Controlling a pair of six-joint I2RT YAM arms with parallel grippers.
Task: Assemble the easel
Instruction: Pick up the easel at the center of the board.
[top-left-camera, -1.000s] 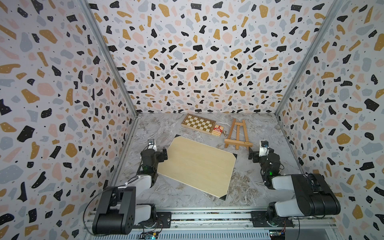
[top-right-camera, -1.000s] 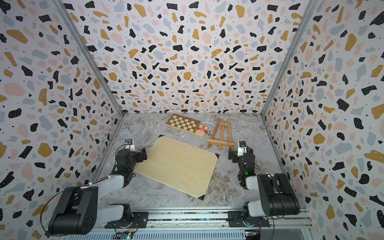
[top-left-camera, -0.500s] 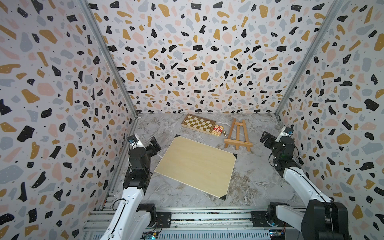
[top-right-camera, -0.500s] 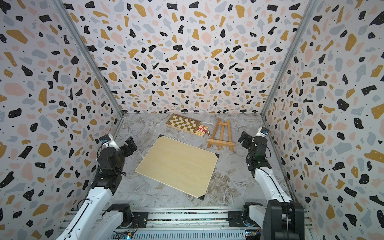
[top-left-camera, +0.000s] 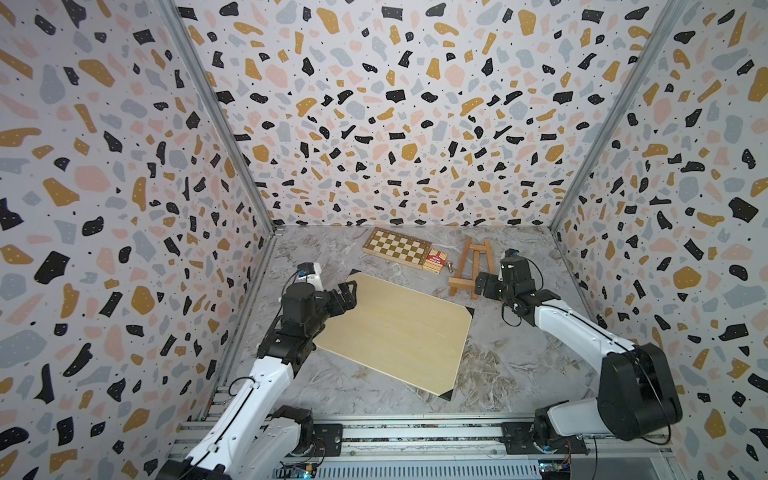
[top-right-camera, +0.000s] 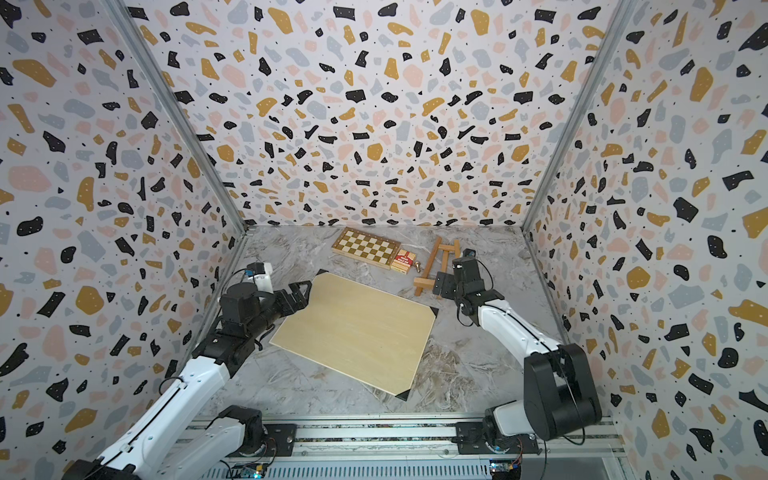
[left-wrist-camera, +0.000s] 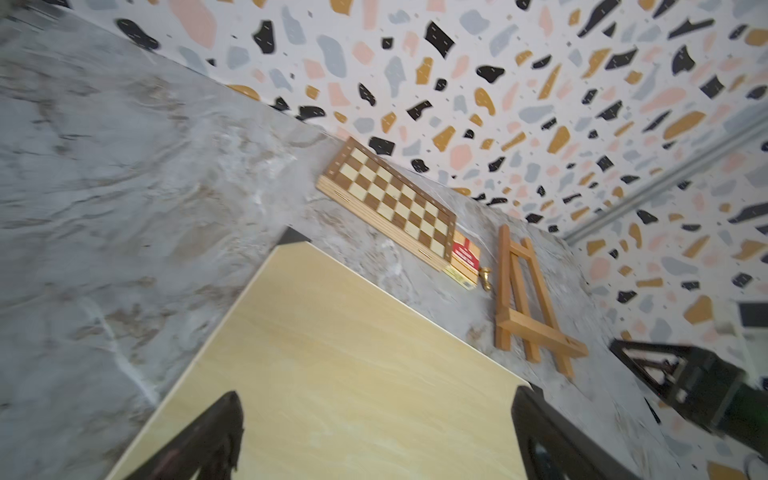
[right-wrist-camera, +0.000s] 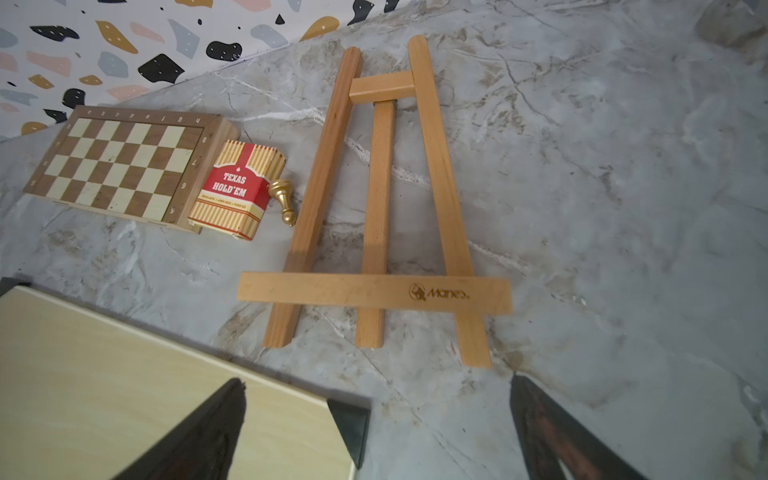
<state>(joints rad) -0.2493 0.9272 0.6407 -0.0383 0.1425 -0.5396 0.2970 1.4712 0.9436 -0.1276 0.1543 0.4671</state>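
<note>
Clearly the job is at its opening reach, with nothing gripped yet. At nine o'clock on the marbled surface (top-left-camera: 332, 257), the left pincer (top-left-camera: 348, 294) hovers with its jaws spread wide and empty over the nine o'clock corner of the pale board (top-left-camera: 395, 332), which lies flat across the middle. At twelve o'clock, close to the back wall, sits the chessboard (top-left-camera: 397, 248). A red card box (top-left-camera: 435, 262) touches its three o'clock end, and a small gold pawn (right-wrist-camera: 282, 199) lies just beside the box.

Next comes the easel (right-wrist-camera: 376, 232), at about one o'clock on the surface. It lies flat, apex toward the back wall, with the rear leg folded in between the two front slats and the ledge bar across their lower ends. The right pincer (top-left-camera: 481, 286) hangs just beside the easel's foot, on its four o'clock side. It also gapes open and holds nothing.

To my eye the next move calls for the right pincer to close on a front slat or the ledge bar and tip the frame upright. The left would then have to cross over the board to swing the rear leg out. The slats are thin and lie flush on the surface, so getting a jaw beneath one looks the tricky part.
</note>
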